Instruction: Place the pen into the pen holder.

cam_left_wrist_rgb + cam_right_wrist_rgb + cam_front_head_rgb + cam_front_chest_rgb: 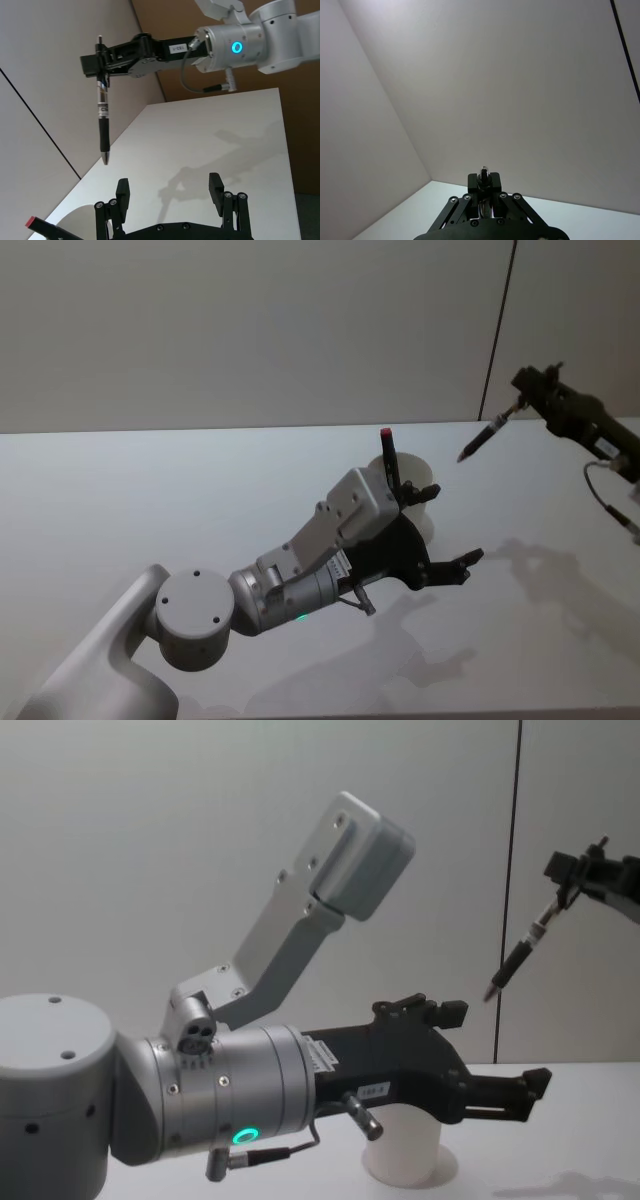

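Plain pale wall (250,330) with one dark vertical seam (497,330) — white table (150,500) below, softly shadowed

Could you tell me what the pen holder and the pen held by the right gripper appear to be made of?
The pen holder looks like matte white paper: a thin, tapered wall with no shine, though thin plastic cannot be ruled out. The pen in the right gripper seems plastic: a clear glossy upper barrel, a dull black grip that may be rubber, and a shiny, probably metal, tip.

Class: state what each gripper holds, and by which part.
The right gripper pinches the pen near its top end; the left gripper is open, holding nothing.
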